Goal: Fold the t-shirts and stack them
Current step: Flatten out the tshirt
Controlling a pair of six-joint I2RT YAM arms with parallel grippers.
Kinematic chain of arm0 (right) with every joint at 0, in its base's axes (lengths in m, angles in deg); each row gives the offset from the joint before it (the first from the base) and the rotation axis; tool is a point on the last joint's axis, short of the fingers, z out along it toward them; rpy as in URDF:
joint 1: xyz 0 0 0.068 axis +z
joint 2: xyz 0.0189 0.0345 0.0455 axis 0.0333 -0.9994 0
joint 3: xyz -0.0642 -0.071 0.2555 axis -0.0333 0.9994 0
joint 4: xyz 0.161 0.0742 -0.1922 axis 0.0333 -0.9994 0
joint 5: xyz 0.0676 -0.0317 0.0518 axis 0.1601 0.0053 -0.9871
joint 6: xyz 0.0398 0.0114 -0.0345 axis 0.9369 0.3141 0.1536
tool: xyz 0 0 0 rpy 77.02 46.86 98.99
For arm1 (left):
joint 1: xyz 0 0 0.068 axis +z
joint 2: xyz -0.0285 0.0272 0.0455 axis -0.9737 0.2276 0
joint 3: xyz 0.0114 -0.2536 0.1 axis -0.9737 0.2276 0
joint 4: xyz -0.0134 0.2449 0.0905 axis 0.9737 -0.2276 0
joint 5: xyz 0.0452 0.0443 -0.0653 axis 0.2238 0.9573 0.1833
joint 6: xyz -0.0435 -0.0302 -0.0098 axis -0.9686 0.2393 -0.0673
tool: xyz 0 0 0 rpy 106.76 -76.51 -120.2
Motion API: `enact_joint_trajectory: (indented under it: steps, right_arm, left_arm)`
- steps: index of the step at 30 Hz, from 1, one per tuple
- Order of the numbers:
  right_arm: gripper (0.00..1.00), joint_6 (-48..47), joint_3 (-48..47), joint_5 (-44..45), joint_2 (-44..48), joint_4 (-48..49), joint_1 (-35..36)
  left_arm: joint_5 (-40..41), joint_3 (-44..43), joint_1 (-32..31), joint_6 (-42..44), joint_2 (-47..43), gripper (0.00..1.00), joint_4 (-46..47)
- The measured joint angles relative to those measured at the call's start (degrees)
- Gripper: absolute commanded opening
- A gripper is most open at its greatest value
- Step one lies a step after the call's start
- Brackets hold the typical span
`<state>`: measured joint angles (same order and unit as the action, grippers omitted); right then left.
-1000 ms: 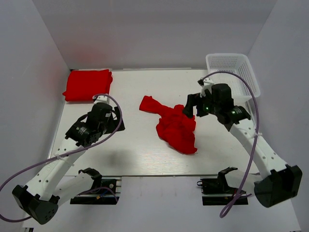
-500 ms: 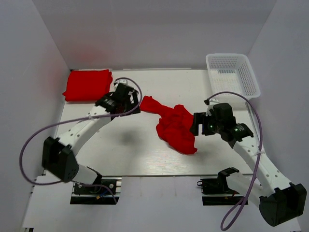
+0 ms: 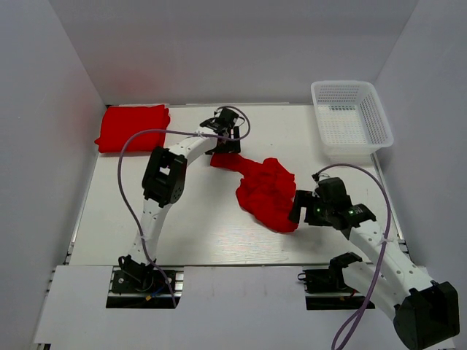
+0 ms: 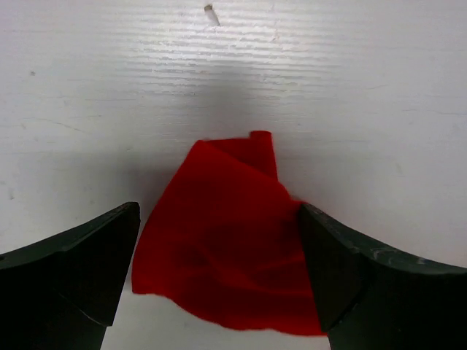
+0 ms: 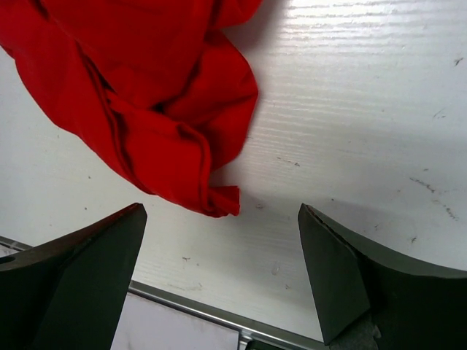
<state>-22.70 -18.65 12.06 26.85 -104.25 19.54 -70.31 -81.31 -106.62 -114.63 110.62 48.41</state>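
Observation:
One red t-shirt (image 3: 264, 191) lies crumpled in the middle of the white table (image 3: 197, 226). A second t-shirt (image 3: 133, 127) sits folded at the back left corner. My left gripper (image 3: 222, 151) hangs over the crumpled shirt's far left end. In the left wrist view that cloth end (image 4: 226, 240) lies between the open jaws of the left gripper (image 4: 219, 213), which do not pinch it. My right gripper (image 3: 295, 214) stands open at the shirt's near right corner. In the right wrist view the shirt (image 5: 146, 87) ends just ahead of the right gripper (image 5: 220, 219), with bare table between the fingers.
A white mesh basket (image 3: 343, 84) stands at the back right, beyond the right arm. The table's metal front edge (image 5: 190, 306) runs just below my right gripper. White walls close in the left, right and back sides.
My left arm swung from the near left up to the crumpled shirt's far end. My right gripper drew back along the shirt's right side to its near corner. Both stayed open.

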Motion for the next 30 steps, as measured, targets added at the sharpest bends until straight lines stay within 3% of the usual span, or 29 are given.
enact_joint_trajectory:
  steps: [2, 4, 7, 8, 9, 18, 22, 25, 28, 30]
  right_arm:
    - [0.9, 1.14, 1.16, -0.33, 0.02, 0.85, 0.0]
    - [0.9, 1.88, 2.21, -0.74, -0.35, 1.46, 0.0]
    - [0.86, 2.8, 3.02, -1.33, -1.42, 1.88, 0.0]
    - [0.84, 3.02, 3.23, -1.6, -1.57, 1.95, 0.0]
    - [0.78, 3.3, 3.45, -1.9, -1.64, 2.1, 0.0]
    - [0.75, 4.17, 4.52, -3.91, -3.19, 5.05, -0.02]
    - [0.56, 4.2, 5.68, -4.37, -5.46, 6.91, 0.0]
    - [0.34, 4.28, 6.19, -4.33, -6.21, 7.87, -0.02]
    - [0.03, 3.93, 6.21, -3.91, -6.14, 9.07, 0.0]
    - [0.0, 4.02, 6.21, -3.45, -6.14, 9.86, -0.02]
  left_arm:
    - [-0.46, -1.2, 0.31, 0.24, 2.51, 0.99, -0.28]
    - [-0.85, -1.51, 0.59, 0.66, 2.78, 0.9, -0.17]
    - [-1.95, -1.14, 1.01, 0.59, 2.75, 0.41, 0.74]
    - [-2.38, -0.61, 1.11, 0.81, 2.64, 0.09, 1.46]
    - [-2.82, 0.0, 1.18, 0.92, 2.4, 0.0, 2.27]
    - [-5.07, 9.03, 1.53, 1.31, -2.84, 0.0, 7.3]
    - [-5.51, 16.81, 1.53, 1.66, -8.11, 0.0, 9.31]
    - [-5.42, 21.29, 1.57, 1.73, -12.35, 0.0, 10.32]
    - [-4.87, 22.93, 1.6, 1.92, -15.54, 0.0, 11.34]
    - [-4.35, 23.54, 1.6, 2.12, -17.35, 0.0, 11.74]
